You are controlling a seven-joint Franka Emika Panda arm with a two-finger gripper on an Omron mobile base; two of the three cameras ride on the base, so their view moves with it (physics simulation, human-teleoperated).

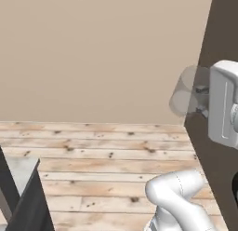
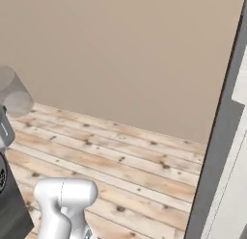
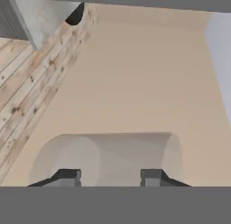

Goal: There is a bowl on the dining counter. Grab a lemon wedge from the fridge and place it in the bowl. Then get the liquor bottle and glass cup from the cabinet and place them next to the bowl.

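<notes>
Hand view: my gripper (image 3: 110, 177) has its 2 dark fingertips (image 3: 67, 177) set on either side of the glass cup (image 3: 108, 159), which lies crosswise between them, its clear barrel running across the lower middle of the frame; the tips sit against its wall, so I read this as a grip on the cup at a middling spread; beyond it a plain beige wall (image 3: 144, 74); wooden floor planks (image 3: 31, 78) run along the left of this tilted frame.

Left base view: glass cup (image 1: 187, 97) held in the air at right of frame, roughly upright, a little tilted; white hand housing (image 1: 223, 104) just beside it; a dark panel (image 1: 218, 30) stands behind the hand; pale plank floor (image 1: 102, 155) well below the cup; white arm link (image 1: 179, 195) at lower right.

Right base view: glass cup (image 2: 13, 94) at far left edge, tilted, above the floor (image 2: 120, 156); a grey upright panel edge (image 2: 219, 137) at right; I cannot tell what that panel belongs to.
</notes>
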